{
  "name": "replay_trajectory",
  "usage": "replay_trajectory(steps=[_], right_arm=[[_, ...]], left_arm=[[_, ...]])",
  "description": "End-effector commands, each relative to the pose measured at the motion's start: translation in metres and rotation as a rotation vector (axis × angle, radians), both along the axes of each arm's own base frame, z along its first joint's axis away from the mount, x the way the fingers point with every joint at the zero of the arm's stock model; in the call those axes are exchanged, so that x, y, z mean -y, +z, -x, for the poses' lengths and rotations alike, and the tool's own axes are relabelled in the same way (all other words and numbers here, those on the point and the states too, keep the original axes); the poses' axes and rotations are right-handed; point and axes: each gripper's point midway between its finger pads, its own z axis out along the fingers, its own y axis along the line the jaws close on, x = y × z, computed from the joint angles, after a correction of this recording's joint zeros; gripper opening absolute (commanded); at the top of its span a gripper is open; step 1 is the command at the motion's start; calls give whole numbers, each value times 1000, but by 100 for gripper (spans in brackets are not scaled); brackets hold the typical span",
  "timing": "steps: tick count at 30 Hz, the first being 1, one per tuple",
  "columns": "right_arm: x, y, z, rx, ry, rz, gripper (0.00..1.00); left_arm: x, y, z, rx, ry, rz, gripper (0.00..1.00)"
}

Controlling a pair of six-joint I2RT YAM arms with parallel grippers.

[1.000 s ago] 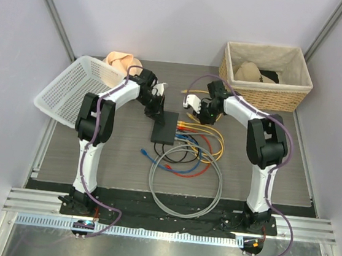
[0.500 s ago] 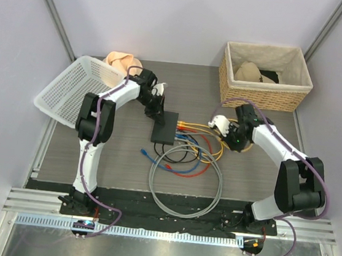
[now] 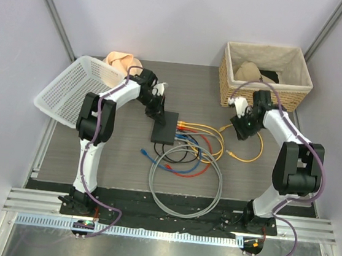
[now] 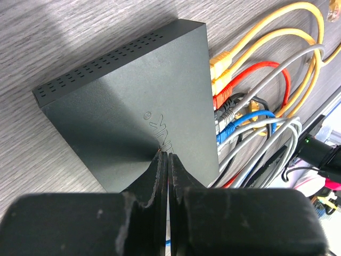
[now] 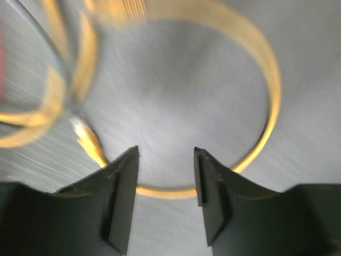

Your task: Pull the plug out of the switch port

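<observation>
Our left gripper (image 4: 164, 160) is clenched empty, tips on the switch (image 4: 128, 101) mid-bench. Right gripper (image 5: 166, 160) released, over loose yellow cable (image 5: 269, 90) toward the right edge.

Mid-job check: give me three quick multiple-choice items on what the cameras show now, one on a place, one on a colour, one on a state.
1. Where do the tips of the left pincer sit?
A. on the top face of the flat matte-black rectangular switch
B. inside the woven wicker basket
C. on the coiled grey cable

2. What colour is the thin cable looping under the right pincer?
A. blue
B. yellow
C. grey

3. How do the right pincer's jaws stand?
A. open
B. shut on a plug
C. shut on the switch's edge

Answers:
1. A, since the left wrist view shows the closed tips against the black top face.
2. B, since the right wrist view shows a yellow loop on the table.
3. A, since a wide gap shows between the two fingers.
</observation>
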Motion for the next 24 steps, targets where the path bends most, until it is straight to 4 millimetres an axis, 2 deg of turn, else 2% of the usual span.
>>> replay_trajectory(steps=[1,2,3,4,5,6,7,8,9,10,11,12,14,15,19,24], right_arm=[[-90,69,-54,127,116,-441,56],[-123,79,-56,113,162,-557,56],[-142,94,-69,133,208,-597,56],[-159,80,-73,80,225,-623,56],[-191,77,-70,38,265,-645,55],[-206,88,-83,61,287,-658,53],[-220,85,-86,43,295,-674,52],[-234,64,-90,-13,293,-687,52],[-255,75,-97,-13,285,-721,50],[-263,69,-103,-36,262,-734,50],[-270,49,-109,-87,230,-748,50],[-279,57,-119,-100,197,-796,49],[-284,47,-127,-116,184,-807,48],[-285,34,-129,-135,180,-804,48],[-292,19,-122,-212,180,-851,48],[-293,2,-114,-272,161,-865,47]], left_arm=[[-8,-14,7,-13,-36,-55,3],[-10,-15,7,-11,-41,-66,3],[-11,-17,9,-15,-47,-74,3],[-13,-19,11,-25,-49,-83,2],[-14,-20,12,-27,-48,-88,2],[-16,-22,14,-34,-47,-94,2],[-15,-23,14,-36,-47,-96,2],[-16,-24,15,-36,-46,-100,2],[-18,-26,15,-39,-47,-104,2],[-18,-29,17,-48,-47,-108,2],[-22,-31,16,-54,-41,-110,1],[-23,-32,17,-61,-36,-112,1],[-30,-36,17,-73,-24,-120,1],[-33,-36,17,-77,-22,-125,1],[-44,-35,17,-64,-19,-138,0],[-44,-37,18,-76,-21,-139,0]])
